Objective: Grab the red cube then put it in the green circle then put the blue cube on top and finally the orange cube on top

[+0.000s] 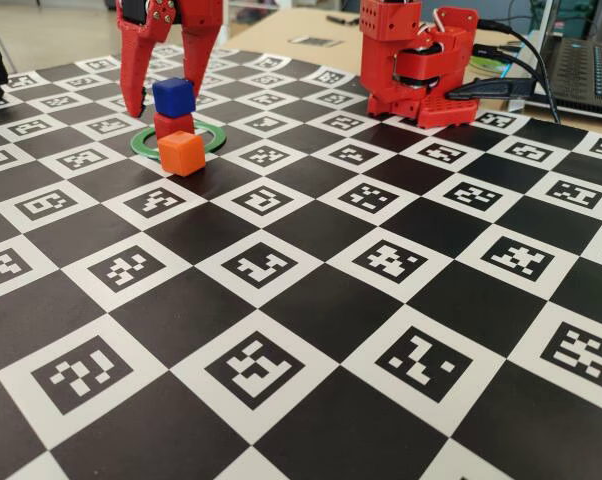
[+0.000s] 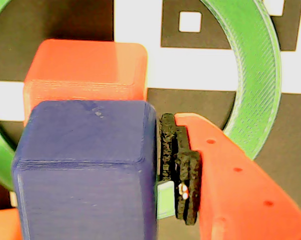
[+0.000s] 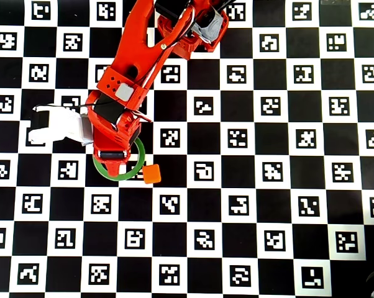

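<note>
You see in the fixed view, at the upper left of the frame, the small dark-blue plastic cube sitting on top of the small deep-red plastic cube. This stack of 2 stands inside the thin flat green ring, which lies on the black-and-white checkered board with printed markers. The small bright-orange plastic cube rests on the board in front of the stack, at the near edge of the ring (whether it touches the ring, this view does not let you tell).

The red two-finger gripper hangs over the stack, with 1 finger to the left of the blue cube and the other to the right of it. In the fixed view both fingers stand close to the cube's sides, but the jaws grip nothing. In the wrist view the blue cube fills the lower left of the frame, and the black padded face of 1 red finger is just beside its right side, with a thin gap showing between them. The red cube appears behind the blue one there.

In the overhead view the arm covers the stack; the orange cube lies at the lower right of the green ring, left of the frame's centre.

The red base of the arm stands at the top of the fixed view.
</note>
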Motion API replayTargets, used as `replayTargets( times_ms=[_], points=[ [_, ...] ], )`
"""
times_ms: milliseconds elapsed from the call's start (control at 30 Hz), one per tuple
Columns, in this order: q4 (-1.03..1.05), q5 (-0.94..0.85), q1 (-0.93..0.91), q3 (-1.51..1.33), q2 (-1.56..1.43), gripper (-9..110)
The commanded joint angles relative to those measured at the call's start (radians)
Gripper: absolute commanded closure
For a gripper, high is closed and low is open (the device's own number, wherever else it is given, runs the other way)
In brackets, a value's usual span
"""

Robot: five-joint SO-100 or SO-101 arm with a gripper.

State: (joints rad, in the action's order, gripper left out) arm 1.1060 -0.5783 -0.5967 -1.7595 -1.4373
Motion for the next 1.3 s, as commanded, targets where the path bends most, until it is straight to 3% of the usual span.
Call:
replayTargets(
  times_ms=[0, 267, 600, 867, 1267],
  points=[
    [0.051, 0.028, -0.015, 0.084, -0.066, 59],
    [0.302, 0.089, -0.003, 0.311, -0.115, 57],
    [0.515, 0.316, 0.175, 0.43, -0.146, 56],
    [0.411, 0.38, 0.299, 0.321, -0.115, 51],
    [0.106, 0.337, 0.279, 0.052, -0.041, 51]
  ],
)
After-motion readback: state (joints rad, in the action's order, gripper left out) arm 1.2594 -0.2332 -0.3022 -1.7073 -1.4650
